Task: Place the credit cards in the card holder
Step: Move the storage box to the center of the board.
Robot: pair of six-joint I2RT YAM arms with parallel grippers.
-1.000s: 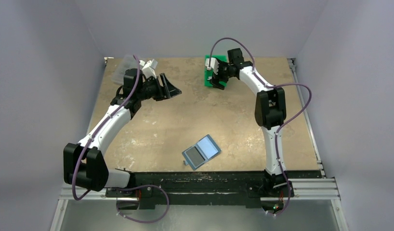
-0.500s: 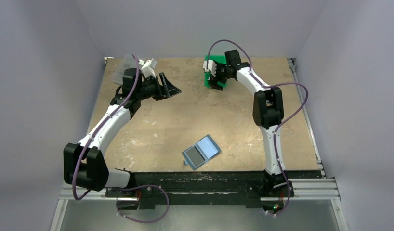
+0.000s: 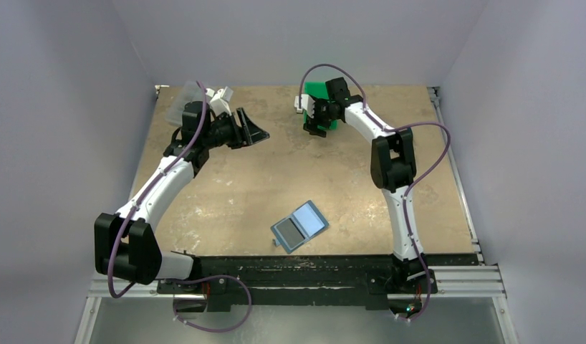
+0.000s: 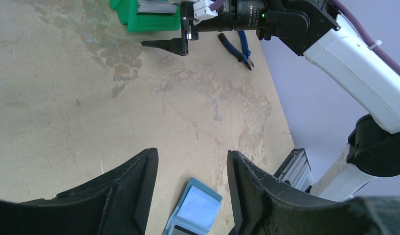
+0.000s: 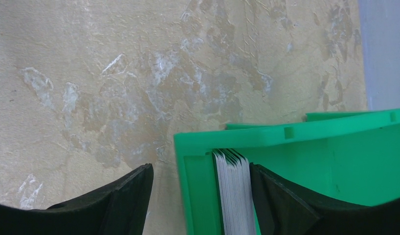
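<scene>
The card holder lies open near the table's front middle, light blue inside with a dark panel on its left half. It also shows in the left wrist view. The credit cards stand on edge as a silvery stack against the front wall of a green bin. My right gripper is open: one finger is outside the bin's wall, the other inside beside the stack. It is at the far middle in the top view. My left gripper is open and empty, held high over the far left.
The green bin stands at the table's far edge. Blue-handled pliers lie to its right. A clear compartment box sits at the far left corner under my left arm.
My right gripper has moved left and a little toward the front along the green bin, its fingers now straddling the bin's wall and the card stack. The left arm and card holder have not moved.
</scene>
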